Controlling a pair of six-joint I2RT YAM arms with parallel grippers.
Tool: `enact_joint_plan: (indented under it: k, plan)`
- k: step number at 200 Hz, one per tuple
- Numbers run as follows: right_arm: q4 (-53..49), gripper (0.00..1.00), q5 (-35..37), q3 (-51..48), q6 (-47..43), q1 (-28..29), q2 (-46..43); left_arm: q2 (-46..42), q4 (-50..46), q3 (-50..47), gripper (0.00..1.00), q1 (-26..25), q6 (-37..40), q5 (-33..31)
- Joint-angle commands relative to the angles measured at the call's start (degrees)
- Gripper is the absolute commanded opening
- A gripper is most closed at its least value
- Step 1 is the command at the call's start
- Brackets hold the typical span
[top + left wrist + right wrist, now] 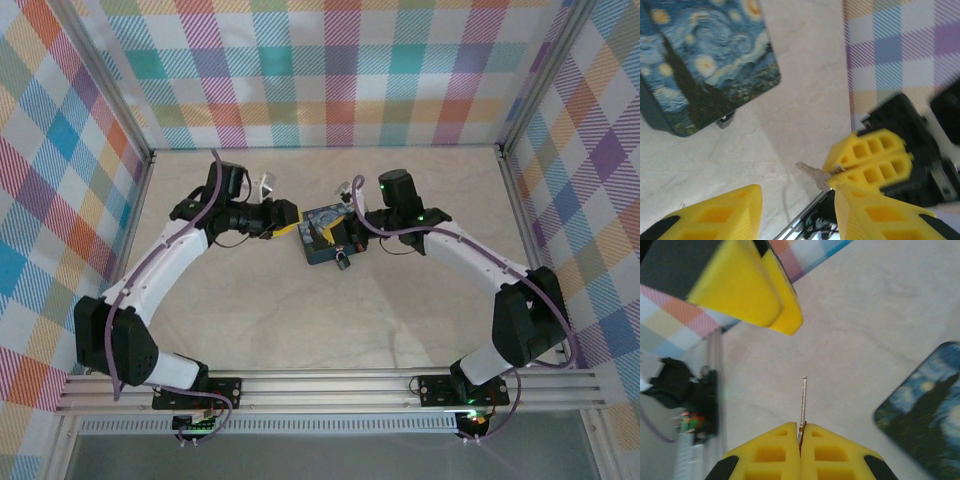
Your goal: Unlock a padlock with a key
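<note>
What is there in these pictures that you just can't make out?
Padlock: top view, too small to tell if locked.
Key: right wrist view, its head hidden inside the right end effector.
Tin: left wrist view, cut off by the top and left edges.

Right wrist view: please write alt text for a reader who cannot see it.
The right gripper, jaws shut, pinches a thin silver key pointing away from the camera over a pale table. A tin painted with blue swirls lies at right.

Right hand (800,426) pinching the key (803,400) (blade pointing outward), painted tin (925,405) at right
</note>
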Motion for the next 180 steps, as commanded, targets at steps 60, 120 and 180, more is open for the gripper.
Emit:
enact_joint_plan:
  k: [60, 120, 180]
  plan:
    - [-0.7, 0.00, -21.5, -0.4, 13.5, -1.8, 0.1, -3.1, 5.8, -1.0, 0.51, -3.1, 16.8, 13.9]
    - [2.0, 0.00, -23.1, -1.2, 16.9, -1.8, -1.2, -1.9, 2.7, 0.2, 0.47, -3.1, 20.9, 15.1]
    - [6.6, 0.00, -22.8, -2.6, 20.3, -1.7, -2.1, -1.4, 6.3, 0.0, 0.43, -5.7, 18.3, 17.3]
